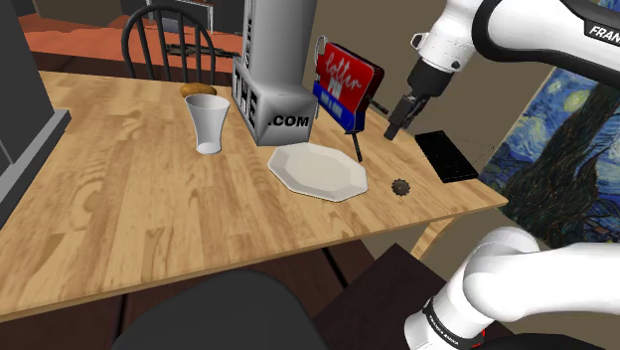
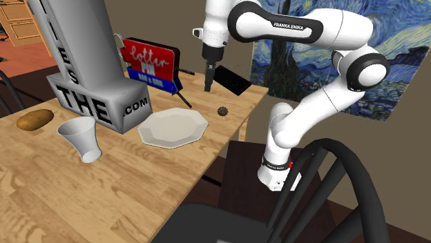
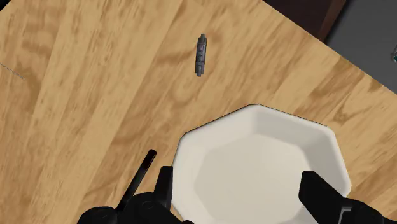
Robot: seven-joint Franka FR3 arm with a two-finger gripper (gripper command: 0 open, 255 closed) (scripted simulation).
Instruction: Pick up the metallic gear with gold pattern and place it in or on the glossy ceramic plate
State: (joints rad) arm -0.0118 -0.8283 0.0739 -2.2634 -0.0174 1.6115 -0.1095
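A small dark gear (image 1: 400, 186) stands on its edge on the wooden table, just beyond the rim of the white octagonal plate (image 1: 318, 171) and close to the table's edge. My black gripper (image 1: 395, 127) hangs in the air above and behind the gear, holding nothing. From the second exterior view the gear (image 2: 222, 111) sits to the right of the plate (image 2: 173, 128), below the gripper (image 2: 208, 86). Through the wrist view the gripper (image 3: 239, 179) is open, its fingers wide apart over the plate (image 3: 267, 159), with the gear (image 3: 201, 55) farther out on the wood.
A white cup (image 1: 209, 124), a tall grey lettered box (image 1: 273, 94) and a red sign (image 1: 346, 78) stand behind the plate. A thin black leg of the sign's stand is by the plate's rim. A flat black slab (image 1: 447, 156) lies near the table corner.
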